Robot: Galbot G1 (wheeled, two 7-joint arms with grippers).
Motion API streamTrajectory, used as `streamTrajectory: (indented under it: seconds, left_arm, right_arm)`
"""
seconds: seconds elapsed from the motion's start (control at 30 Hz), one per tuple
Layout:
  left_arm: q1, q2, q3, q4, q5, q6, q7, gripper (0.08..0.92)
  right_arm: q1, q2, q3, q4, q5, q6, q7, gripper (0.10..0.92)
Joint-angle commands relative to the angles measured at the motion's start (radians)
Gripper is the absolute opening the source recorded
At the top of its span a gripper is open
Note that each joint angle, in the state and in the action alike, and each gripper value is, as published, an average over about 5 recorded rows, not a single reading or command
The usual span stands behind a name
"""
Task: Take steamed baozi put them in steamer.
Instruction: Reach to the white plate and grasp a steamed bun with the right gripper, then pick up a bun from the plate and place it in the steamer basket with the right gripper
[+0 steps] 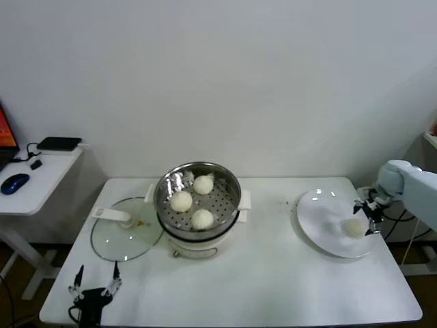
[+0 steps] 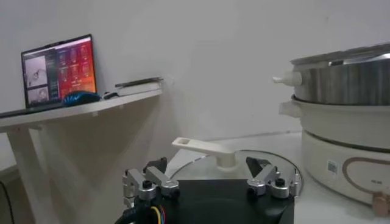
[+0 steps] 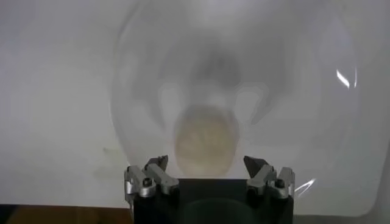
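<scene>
Three off-white baozi (image 1: 181, 201) (image 1: 203, 184) (image 1: 202, 219) lie in the shiny steel steamer basket (image 1: 229, 186), which sits on a white pot base at the table's middle; its wall shows in the left wrist view (image 2: 347, 82). One more baozi (image 1: 354, 227) lies on the white plate (image 1: 317, 219) at the right. My right gripper (image 1: 365, 213) is open just above that baozi (image 3: 206, 141), which sits between and ahead of its fingertips (image 3: 157, 163) without touching them. My left gripper (image 1: 95, 281) is open and empty at the front left table edge.
A flat glass lid (image 1: 126, 232) with a white handle (image 2: 204, 148) lies left of the steamer. A side table at the far left holds a laptop (image 2: 58, 67), a blue mouse (image 1: 15, 182) and a black box (image 1: 59, 143).
</scene>
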Motion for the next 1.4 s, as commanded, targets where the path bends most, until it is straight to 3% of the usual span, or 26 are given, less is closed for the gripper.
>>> streamTrajectory:
  seconds: [0.03,0.4,0.6,0.73,0.87,1.1,1.4]
  left_arm:
    - [0.0,-0.017,0.002,0.0,0.003,0.001,-0.001,0.823]
    - [-0.007,-0.018,-0.001,-0.004,0.003,0.007,-0.001,0.823]
    - [-0.008,-0.02,0.002,-0.006,0.002,0.007,-0.001,0.823]
    - [-0.006,-0.022,0.006,-0.011,0.003,0.007,-0.002,0.823]
    - [-0.006,-0.021,0.005,-0.016,0.003,0.008,-0.001,0.823]
    - [-0.009,-0.02,0.01,-0.019,0.0,0.008,-0.002,0.823]
    - [-0.018,-0.016,0.019,-0.029,-0.003,0.022,-0.005,0.823]
  right_arm:
    - [-0.071,0.025,0.095,-0.069,-0.037,0.008,0.003,0.823]
    - [-0.08,0.032,0.105,-0.066,-0.044,0.009,-0.007,0.803]
    - [-0.069,0.028,0.097,-0.045,-0.044,0.004,-0.008,0.675]
    - [-0.019,0.015,0.051,-0.011,-0.018,-0.007,-0.006,0.632]
    - [0.131,-0.018,-0.105,0.088,0.083,-0.038,-0.004,0.615]
    - [0.519,-0.008,-0.464,0.327,0.41,-0.194,0.035,0.611]
    - [0.746,0.072,-0.545,0.612,0.722,-0.414,0.159,0.611]
